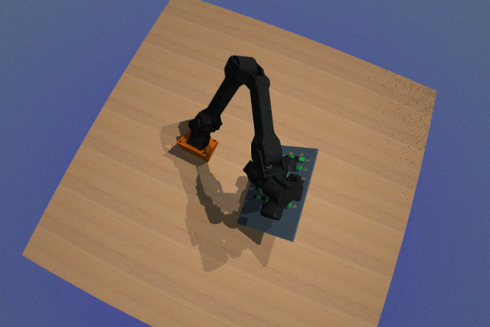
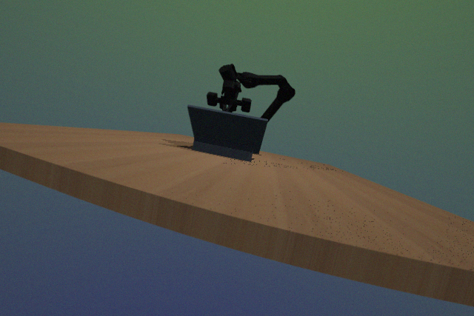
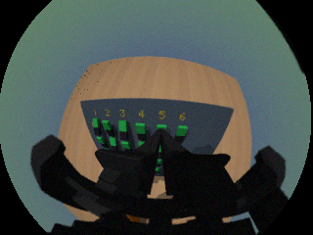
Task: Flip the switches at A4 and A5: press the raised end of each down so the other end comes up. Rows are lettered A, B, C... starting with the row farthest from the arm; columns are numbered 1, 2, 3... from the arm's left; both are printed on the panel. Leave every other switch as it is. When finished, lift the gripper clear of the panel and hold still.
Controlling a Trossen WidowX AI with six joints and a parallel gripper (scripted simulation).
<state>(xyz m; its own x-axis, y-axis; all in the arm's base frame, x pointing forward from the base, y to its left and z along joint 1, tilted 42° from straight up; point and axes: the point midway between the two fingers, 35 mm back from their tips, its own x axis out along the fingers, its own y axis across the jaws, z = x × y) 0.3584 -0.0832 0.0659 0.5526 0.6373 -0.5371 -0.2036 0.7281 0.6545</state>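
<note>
The dark blue switch panel (image 1: 282, 229) (image 2: 227, 129) (image 3: 210, 122) stands tilted on the table, with green and black switches and yellow numbers 1 to 6 along its far edge. My gripper (image 3: 160, 131) is shut and empty, low over the panel in column 5. In the wrist view its tips cover the near part of switch A5 (image 3: 161, 126); contact cannot be told. Switch A4 (image 3: 141, 128) shows its green far part just left of the tips. Which ends of A4 and A5 are raised is unclear. The arm hides much of the panel in the top view.
Switch A3 (image 3: 122, 126) is left of A4, and switch A6 (image 3: 182, 130) is right of the tips. Lower rows are partly hidden by the fingers. The orange arm base (image 1: 211, 149) stands on the wooden table (image 1: 119, 197) on the panel's near side.
</note>
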